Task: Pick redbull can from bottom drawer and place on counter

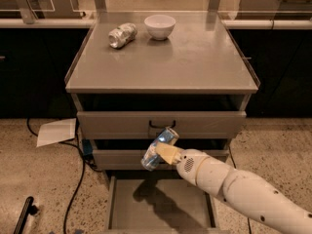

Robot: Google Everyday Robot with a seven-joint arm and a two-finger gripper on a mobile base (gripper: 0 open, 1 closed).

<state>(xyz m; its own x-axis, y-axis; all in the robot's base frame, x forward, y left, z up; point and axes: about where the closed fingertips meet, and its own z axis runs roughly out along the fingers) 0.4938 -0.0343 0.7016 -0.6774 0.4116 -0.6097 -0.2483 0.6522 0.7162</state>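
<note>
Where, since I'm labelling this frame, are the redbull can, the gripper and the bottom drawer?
redbull can [166, 137]: camera view, its upper blue end.
gripper [160, 153]: camera view, between fingertips clamping the redbull can, above the bottom drawer.
bottom drawer [127, 209]: camera view, bare grey floor, left part.

No legible text on redbull can [167, 137] in pincer [160, 152]

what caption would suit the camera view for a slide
Gripper holds the tilted redbull can above the open bottom drawer, below the counter.
</note>
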